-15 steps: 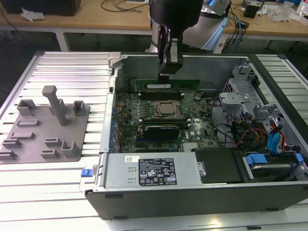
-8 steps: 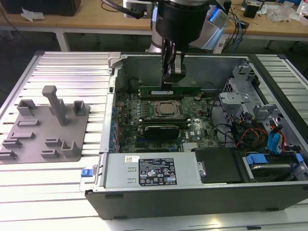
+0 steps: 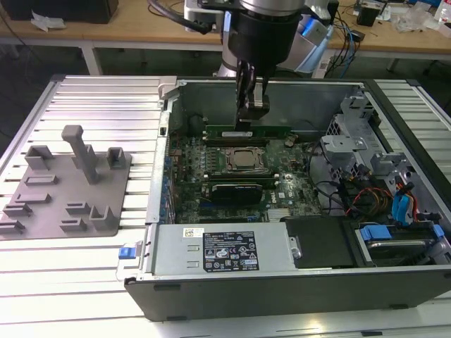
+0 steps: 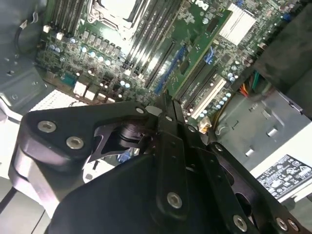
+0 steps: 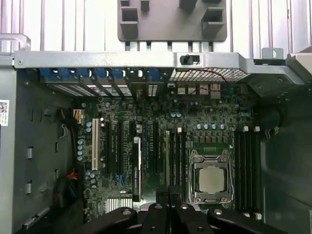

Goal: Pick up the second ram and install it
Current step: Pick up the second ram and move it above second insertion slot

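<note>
While hanging down into the open computer case in the exterior view, pinches the second ram at mid-length with the tool, presumably to keep both ends level. Appears at 12 o'clock of the CPU, stretched from 9 to 3 o'clock.

In the second wrist view, reveals the grip hidden from outside: tool closed down to the thickness of the board, with the green face and black chips of the second ram running out from it. Probably clear of the motherboard, not yet seated.

In the first wrist view, looks down the second ram's top edge, reduced to a thin pale line leaving the tool. Lines up lengthwise with the memory slots between the CPU and the expansion slots, as insertion demands; an alignment unreadable from outside.
</note>
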